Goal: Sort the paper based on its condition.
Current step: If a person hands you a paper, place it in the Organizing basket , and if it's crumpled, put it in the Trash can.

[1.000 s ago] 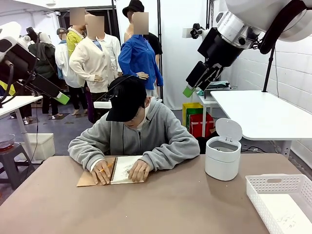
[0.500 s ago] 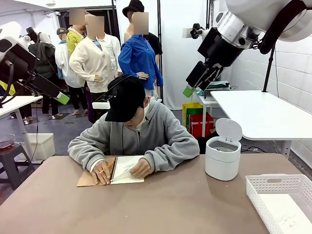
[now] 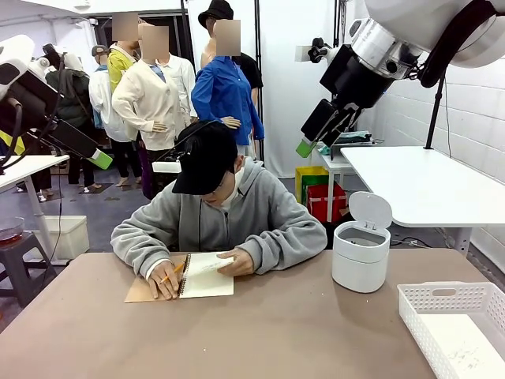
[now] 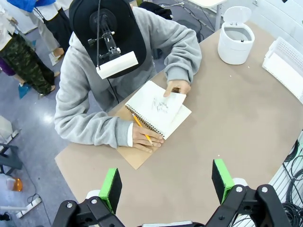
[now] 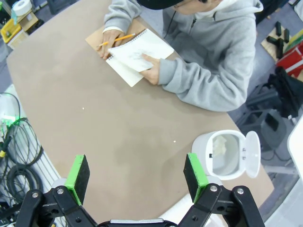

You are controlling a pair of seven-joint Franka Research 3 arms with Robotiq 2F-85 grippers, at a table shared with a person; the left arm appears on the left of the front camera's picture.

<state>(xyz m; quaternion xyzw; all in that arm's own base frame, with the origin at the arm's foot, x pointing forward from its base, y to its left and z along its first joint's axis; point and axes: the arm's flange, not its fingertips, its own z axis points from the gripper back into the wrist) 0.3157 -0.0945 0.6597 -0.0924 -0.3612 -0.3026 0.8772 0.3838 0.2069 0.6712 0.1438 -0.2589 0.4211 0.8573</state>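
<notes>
The left fingers (image 4: 111, 189) stand wide apart with nothing between them, high above the table (image 4: 227, 127). The right fingers (image 5: 195, 170) are likewise spread and empty, also held well above it. Below them a person (image 4: 90, 123) in a grey hoodie leans over a notebook (image 4: 173, 120) lying open at the table's far side. One hand (image 4: 142, 144) rests on the folded-back brown cover with a pencil (image 4: 141, 128) in it. The other hand (image 4: 175, 88) is on the far corner of the top page (image 4: 158, 106), which carries a grey scribble and, in the right wrist view, curls up off the pages beneath it. Toward the robot's right stands a white bin (image 3: 360, 254) with its lid flipped up, well apart from the notebook. A pale lump lies inside it, too small to tell what it is. At the table's near right corner sits a white slotted tray (image 3: 430, 304). In it a sheet of paper (image 3: 461, 347) with faint grey marks lies flat on the bottom.
</notes>
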